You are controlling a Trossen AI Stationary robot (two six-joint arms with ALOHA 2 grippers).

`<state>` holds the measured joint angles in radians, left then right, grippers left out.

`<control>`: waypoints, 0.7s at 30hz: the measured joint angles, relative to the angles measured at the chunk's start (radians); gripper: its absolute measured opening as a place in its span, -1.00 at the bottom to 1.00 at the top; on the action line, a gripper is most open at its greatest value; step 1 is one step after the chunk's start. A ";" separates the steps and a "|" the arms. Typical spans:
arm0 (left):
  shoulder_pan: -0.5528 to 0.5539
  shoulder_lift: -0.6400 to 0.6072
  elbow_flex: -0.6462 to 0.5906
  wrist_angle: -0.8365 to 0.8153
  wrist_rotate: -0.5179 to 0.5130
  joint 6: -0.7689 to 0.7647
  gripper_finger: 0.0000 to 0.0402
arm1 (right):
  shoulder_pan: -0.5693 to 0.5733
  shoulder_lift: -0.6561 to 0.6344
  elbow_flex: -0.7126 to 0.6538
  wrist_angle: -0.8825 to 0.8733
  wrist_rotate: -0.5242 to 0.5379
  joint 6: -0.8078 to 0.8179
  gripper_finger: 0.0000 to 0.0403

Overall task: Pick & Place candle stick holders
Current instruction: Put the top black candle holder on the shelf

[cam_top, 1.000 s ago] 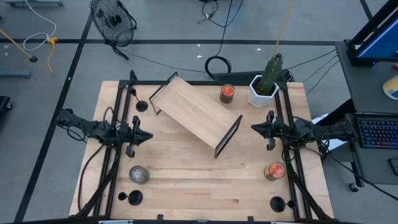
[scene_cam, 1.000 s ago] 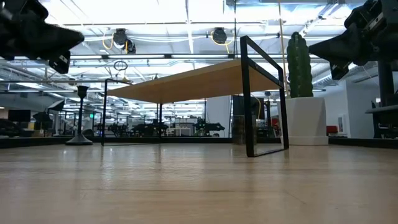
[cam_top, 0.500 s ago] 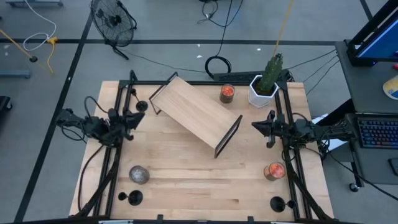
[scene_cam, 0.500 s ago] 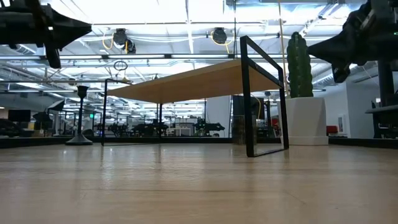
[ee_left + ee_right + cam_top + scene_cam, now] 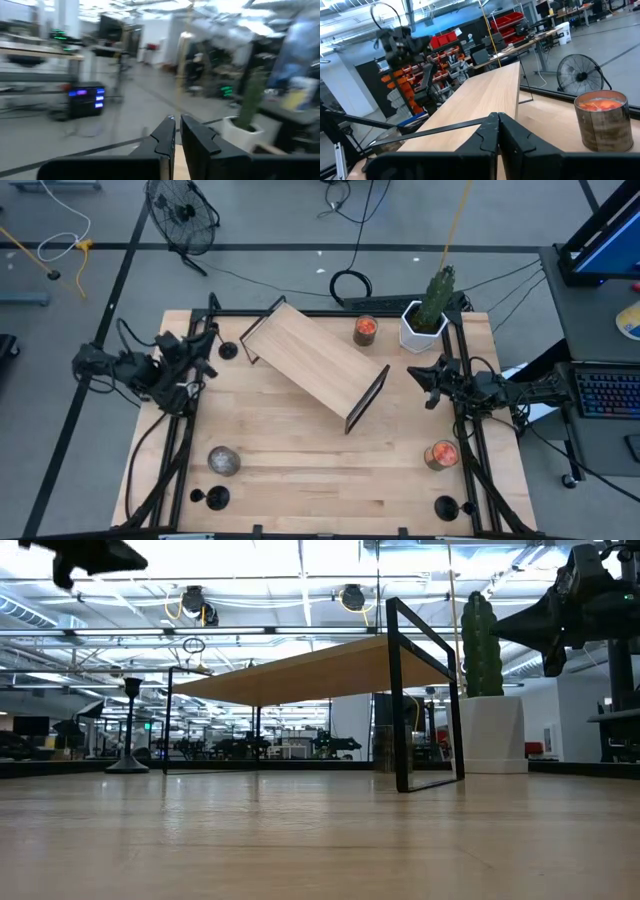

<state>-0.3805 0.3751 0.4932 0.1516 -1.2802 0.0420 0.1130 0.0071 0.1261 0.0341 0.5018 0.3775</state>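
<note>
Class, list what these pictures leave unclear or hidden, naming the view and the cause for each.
- Left gripper: the low view cuts it off at the top edge.
- Candle stick holders: too small in the high view to see their stems.
- Left wrist view: motion blur smears the room and the plant.
- Wooden shelf: hides the table beneath it in the high view.

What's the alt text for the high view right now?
Overhead: a wooden shelf lies diagonally on the table, three candle stick holders around it. Left gripper and right gripper, both shut and empty, flank the shelf.
</note>
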 joint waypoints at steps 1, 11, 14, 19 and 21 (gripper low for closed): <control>0.000 0.039 0.041 -0.028 -0.041 -0.014 -0.84 | 0.000 0.000 0.000 0.000 0.000 0.000 -0.98; 0.000 0.329 0.391 -0.071 -0.225 0.033 -0.84 | 0.000 0.000 0.000 0.000 0.000 0.000 -0.98; 0.000 0.373 0.432 -0.071 -0.104 0.032 -0.84 | 0.000 0.000 0.000 0.000 0.000 0.000 -0.98; 0.000 0.422 0.436 0.055 0.056 0.026 -0.84 | 0.000 0.000 0.000 0.000 0.000 0.000 -0.98; 0.000 0.434 0.436 0.084 0.075 0.025 -0.84 | 0.000 0.000 0.000 0.000 0.000 0.000 -0.98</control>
<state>-0.3805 0.8087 0.9295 0.2354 -1.2048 0.0667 0.1130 0.0071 0.1265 0.0341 0.5014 0.3771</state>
